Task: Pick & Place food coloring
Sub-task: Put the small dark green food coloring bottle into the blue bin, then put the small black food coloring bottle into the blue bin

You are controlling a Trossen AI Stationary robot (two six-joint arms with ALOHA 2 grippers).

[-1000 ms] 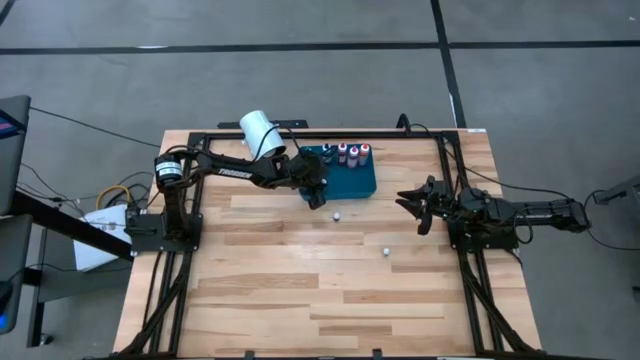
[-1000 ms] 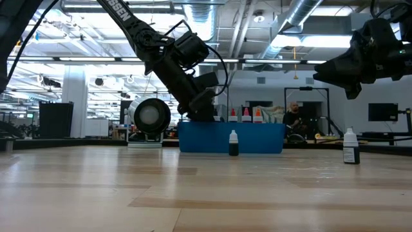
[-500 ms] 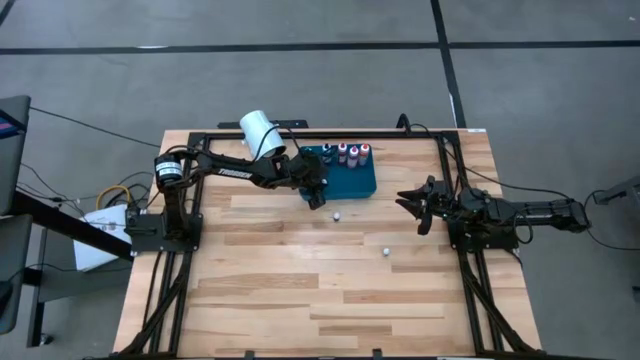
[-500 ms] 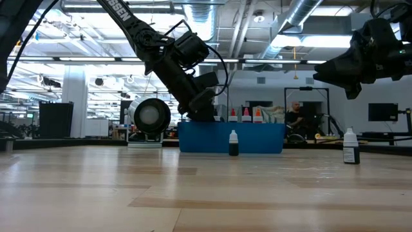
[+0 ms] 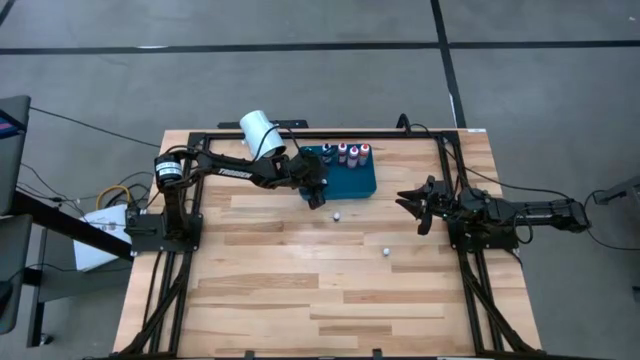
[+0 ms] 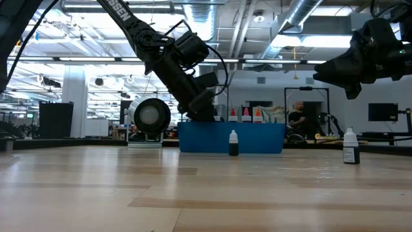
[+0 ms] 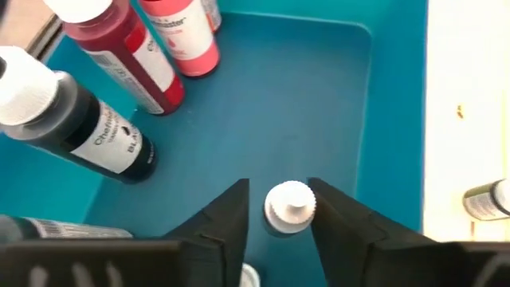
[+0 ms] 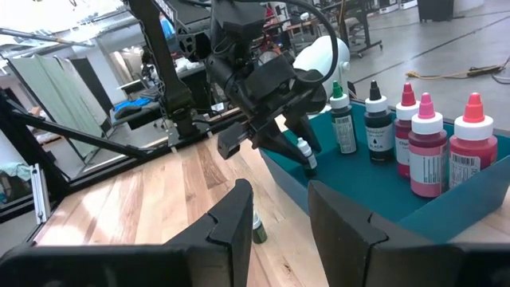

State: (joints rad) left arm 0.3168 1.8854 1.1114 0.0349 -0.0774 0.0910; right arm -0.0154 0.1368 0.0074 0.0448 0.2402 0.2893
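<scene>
Left wrist view: left claw (image 7: 288,209) straddles a white-capped bottle (image 7: 289,207) in tray (image 7: 335,96).

The near corner of the blue tray (image 5: 362,186) is being occupied by the left gripper (image 7: 277,217), its fingers straddling a white-capped bottle (image 7: 289,207). Bare tray floor is being left between that bottle and the upright red bottles (image 7: 151,48) and black bottle (image 7: 76,119). Open tabletop (image 5: 300,260) is being interrupted only by two loose bottles (image 5: 338,214) (image 5: 384,250).
</scene>
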